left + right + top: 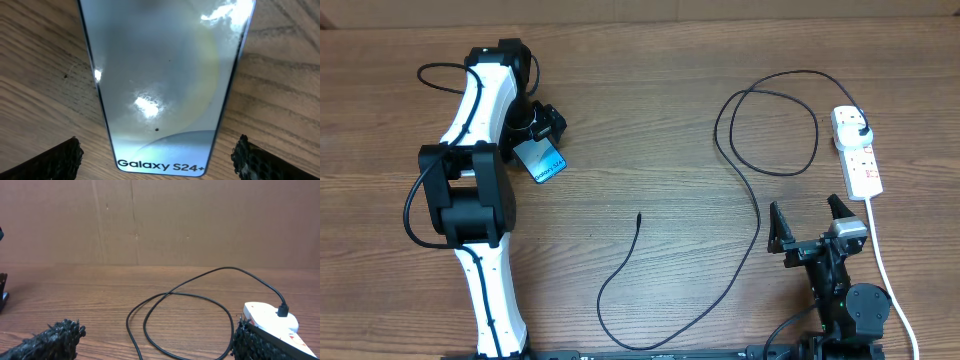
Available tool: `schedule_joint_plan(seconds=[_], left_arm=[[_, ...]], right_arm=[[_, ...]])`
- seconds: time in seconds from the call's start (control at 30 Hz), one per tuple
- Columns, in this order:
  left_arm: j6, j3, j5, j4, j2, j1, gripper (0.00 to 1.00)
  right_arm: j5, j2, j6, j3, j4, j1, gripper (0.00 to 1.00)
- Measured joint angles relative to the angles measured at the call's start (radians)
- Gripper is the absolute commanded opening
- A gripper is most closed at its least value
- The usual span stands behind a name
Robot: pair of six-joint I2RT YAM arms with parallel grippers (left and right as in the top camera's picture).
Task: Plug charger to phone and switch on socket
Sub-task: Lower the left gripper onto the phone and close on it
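Presently the left gripper [160,160] stands with its jaws wide apart and nothing between them gripped; it hangs over the phone [544,162], one fingertip either side of the end marked "Galaxy". The left wrist view shows the phone lying flat, screen up, on the table [650,120], with bare wood between each fingertip and the phone's edges. No contact with the phone is seen.

The right gripper [808,222] is likewise spread open and empty, well above the near right of the table, just beside the white cord [886,272] and short of the socket [860,160].

The socket lies at the far right of the table, red marks along its face. The white plug of the charger [760,215] sits in its far outlet. From there the thin black cable runs left in a wide loop, crosses itself, then sweeps down towards the near edge and back up. Its small connector tip lies loose on the wood at mid-table, well apart from the phone and unconnected.

Switch position on the socket cannot be made out
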Motion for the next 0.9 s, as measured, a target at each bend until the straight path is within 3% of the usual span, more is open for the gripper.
schedule_joint_plan(seconds=[0.9], left_arm=[[0.000,0.000,-0.041,0.032,0.000,0.000,1.00]], right_arm=[[0.000,0.000,0.000,0.000,0.000,0.000,1.00]])
